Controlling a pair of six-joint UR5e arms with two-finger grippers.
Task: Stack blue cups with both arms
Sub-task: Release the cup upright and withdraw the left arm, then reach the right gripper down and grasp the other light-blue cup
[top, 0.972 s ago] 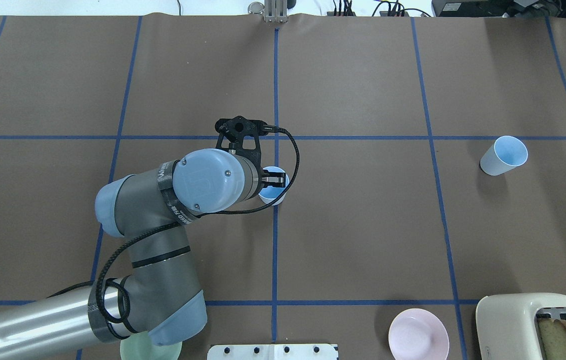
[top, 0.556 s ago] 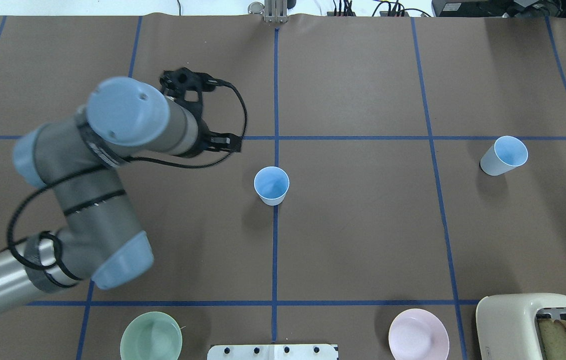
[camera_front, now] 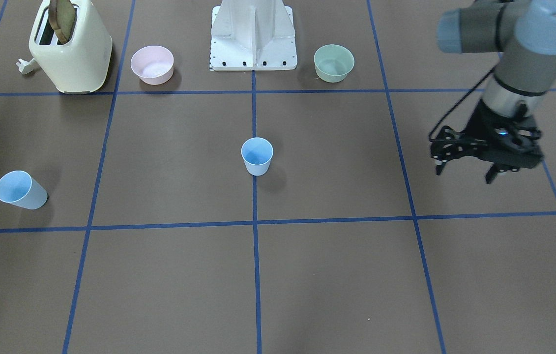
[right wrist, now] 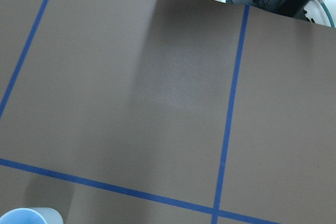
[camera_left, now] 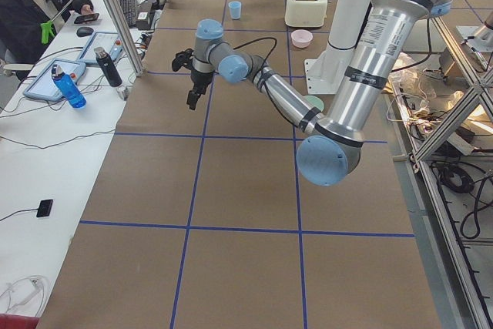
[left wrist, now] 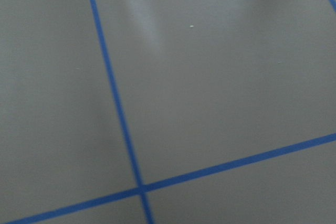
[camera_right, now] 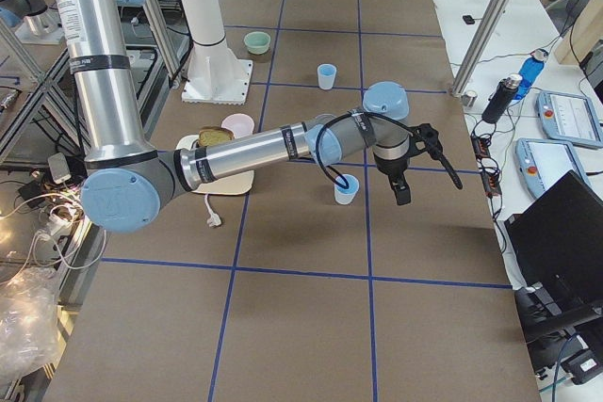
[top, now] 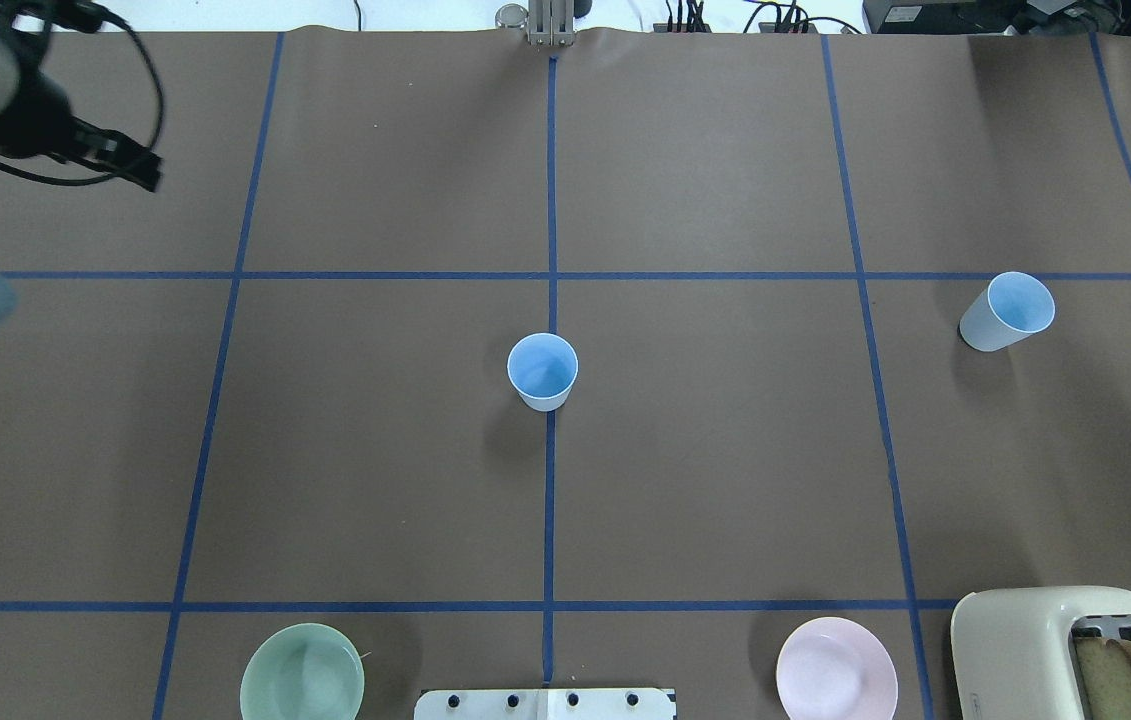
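Observation:
One blue cup (top: 543,370) stands upright at the table's centre, also in the front view (camera_front: 257,155). The other blue cup (top: 1010,310) stands at the robot's right, also in the front view (camera_front: 19,191). My left gripper (camera_front: 465,175) is open and empty, raised over the table's left part, far from both cups; in the overhead view it is at the top left (top: 130,165). My right gripper (camera_right: 402,193) shows only in the exterior right view, close beside the right cup (camera_right: 347,189); it is open. That cup's rim shows in the right wrist view (right wrist: 29,216).
A cream toaster (top: 1065,650) with bread, a pink bowl (top: 836,668) and a green bowl (top: 302,672) sit along the robot's edge beside the white base stand (camera_front: 253,34). Bottles and an operator (camera_left: 31,5) are at a side desk.
The left arm has swung from the centre cup far to the left, its gripper empty. The centre cup stays where it stood. The right cup has not moved.

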